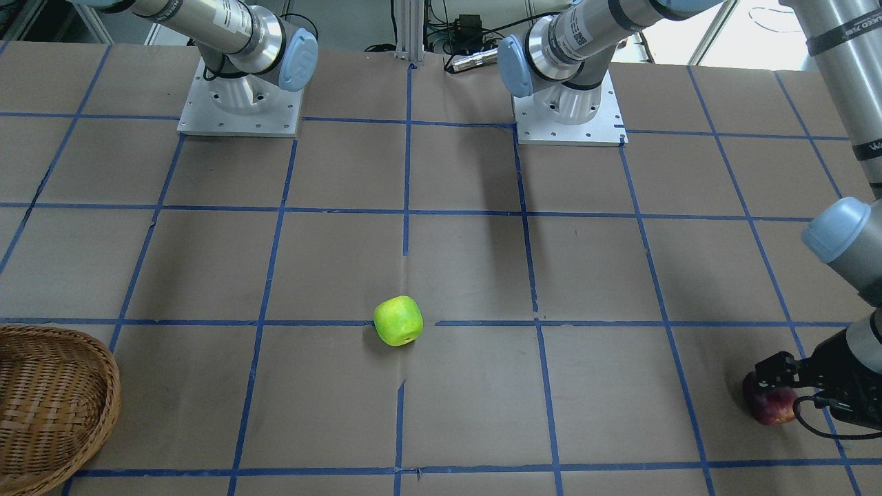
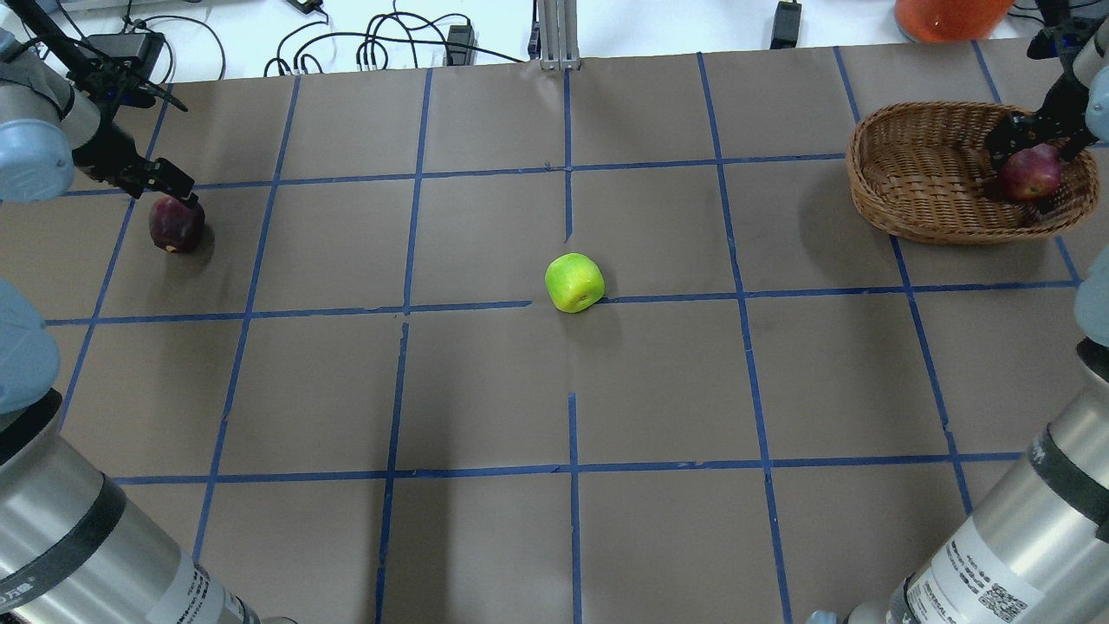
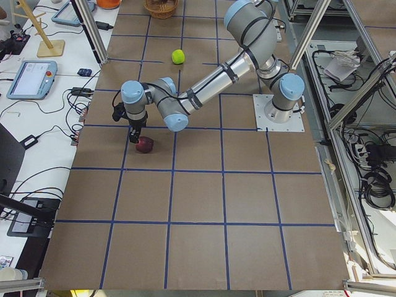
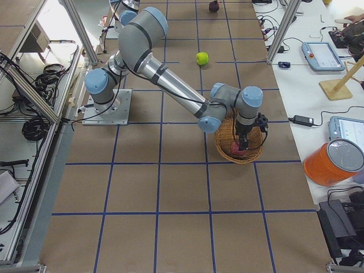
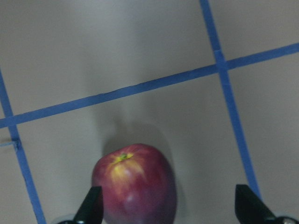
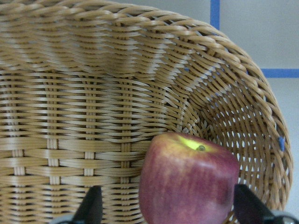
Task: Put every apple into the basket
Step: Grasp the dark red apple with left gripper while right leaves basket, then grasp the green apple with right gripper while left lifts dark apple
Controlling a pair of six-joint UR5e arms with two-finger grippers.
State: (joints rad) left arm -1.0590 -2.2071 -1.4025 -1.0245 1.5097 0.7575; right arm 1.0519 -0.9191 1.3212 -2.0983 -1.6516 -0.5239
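The lime green apple [image 2: 573, 282] lies at the table's middle, also in the front view [image 1: 398, 320]. The dark maroon apple [image 2: 177, 224] lies far left. My left gripper [image 2: 169, 186] hangs open just above it. In the left wrist view the apple [image 5: 134, 184] sits between the spread fingers [image 5: 92, 205], close to the left one. The wicker basket [image 2: 866, 186] stands far right. The red apple with a yellow patch [image 2: 1031, 172] is inside it. My right gripper [image 2: 1031, 139] is over it, open, its fingers [image 6: 247, 207] either side of the apple [image 6: 187, 182].
An orange container [image 2: 949, 13] and cables lie beyond the table's far edge. The two arm bases [image 1: 240, 103] [image 1: 568, 110] stand on the robot's side. Blue tape lines grid the brown table top [image 2: 485, 390].
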